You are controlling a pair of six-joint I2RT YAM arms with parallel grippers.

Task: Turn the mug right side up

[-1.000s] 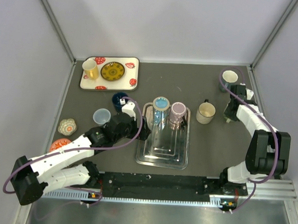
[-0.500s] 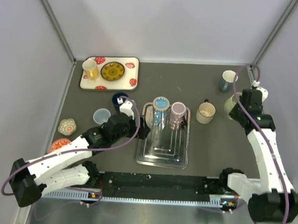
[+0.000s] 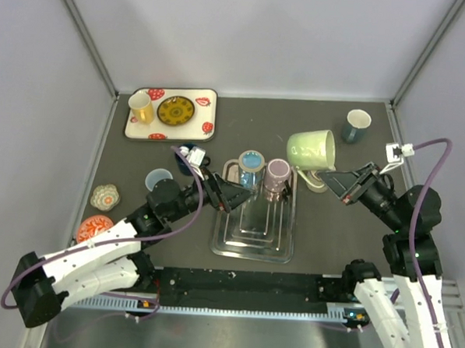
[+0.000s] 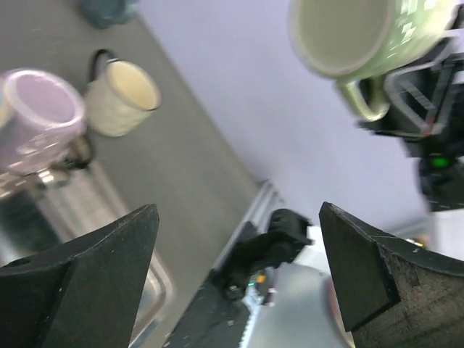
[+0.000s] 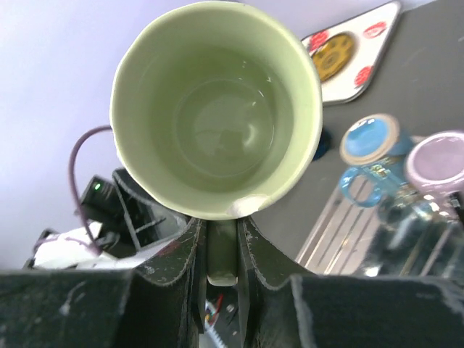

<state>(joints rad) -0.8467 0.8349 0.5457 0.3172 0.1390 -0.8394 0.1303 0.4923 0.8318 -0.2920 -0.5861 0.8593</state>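
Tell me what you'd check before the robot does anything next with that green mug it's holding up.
1. Grip: the right gripper is shut on the green mug by its handle: ok.
2. Mug clear of the table: it hangs in the air above the cream mug: ok.
3. Mug upright: it lies on its side, mouth toward the right arm: not ok.
4. Mug empty: nothing shows inside in the right wrist view: ok.
5. Left gripper free to help: open and holding nothing: ok.
6. Room to set it down: bare table shows right of the metal tray: ok.
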